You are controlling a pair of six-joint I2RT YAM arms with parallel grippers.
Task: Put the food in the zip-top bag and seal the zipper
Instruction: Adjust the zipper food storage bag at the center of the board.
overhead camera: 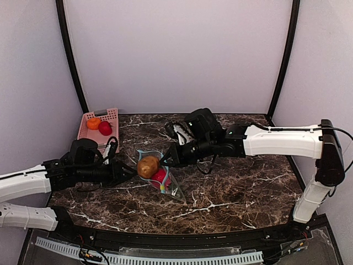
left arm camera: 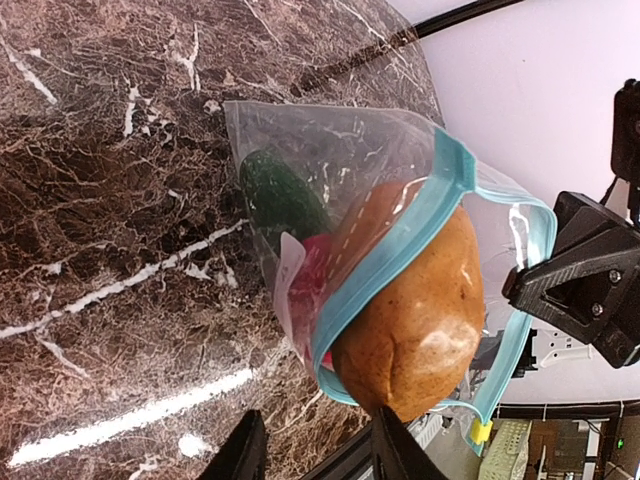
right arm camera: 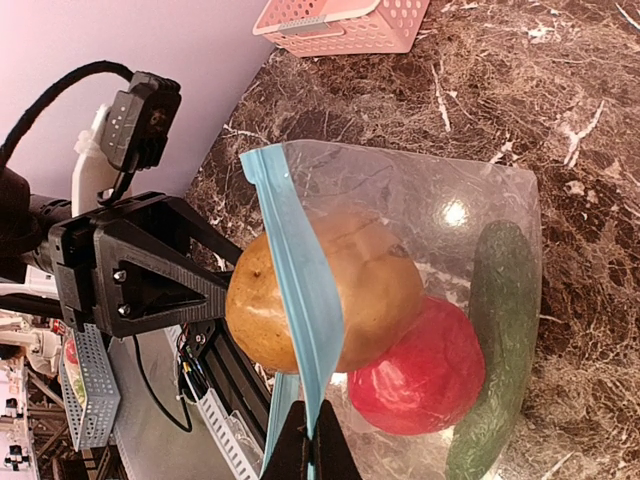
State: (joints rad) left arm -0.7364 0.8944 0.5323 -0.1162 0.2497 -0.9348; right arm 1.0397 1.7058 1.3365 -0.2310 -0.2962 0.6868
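Note:
The clear zip-top bag (overhead camera: 174, 189) (left arm camera: 330, 150) (right arm camera: 420, 190) lies mid-table with its mouth lifted. My right gripper (overhead camera: 165, 160) (right arm camera: 310, 455) is shut on the teal-blue zipper (left arm camera: 400, 235) (right arm camera: 300, 290) and holds one lip up. A brownish-orange food piece (overhead camera: 148, 166) (left arm camera: 420, 310) (right arm camera: 250, 310) sits half through the mouth. A red piece (overhead camera: 160, 176) (right arm camera: 420, 370) and a dark green item (left arm camera: 285, 195) (right arm camera: 495, 340) lie inside the bag. My left gripper (overhead camera: 128, 171) (left arm camera: 320, 450) is open just left of the brown piece, whose end rests against one finger.
At the back left stands a pink slotted basket (overhead camera: 113, 115) (right arm camera: 340, 25) with an orange piece (overhead camera: 93, 123) and a red piece (overhead camera: 105, 128) in it. The near table edge (overhead camera: 165, 234) runs well below the bag. The right arm (overhead camera: 276, 141) spans the table's right half.

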